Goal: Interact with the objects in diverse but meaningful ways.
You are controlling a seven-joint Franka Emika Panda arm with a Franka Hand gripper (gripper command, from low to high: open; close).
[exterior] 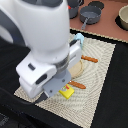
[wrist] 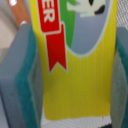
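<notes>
Okay, the hand (exterior: 64, 90) is down low over the beige woven mat (exterior: 102, 60) on the counter, its teal-padded grey fingers (wrist: 22, 70) pinching the yellow rectangular packet with red label (wrist: 82, 75) from both sides. Exterior view shows the packet's corner poking out under the hand, just beside a utensil's brown handle (exterior: 78, 85). Second brown-handled utensil (exterior: 90, 59) lies further back. Grey pot (exterior: 90, 15) sits off the mat, well apart.
</notes>
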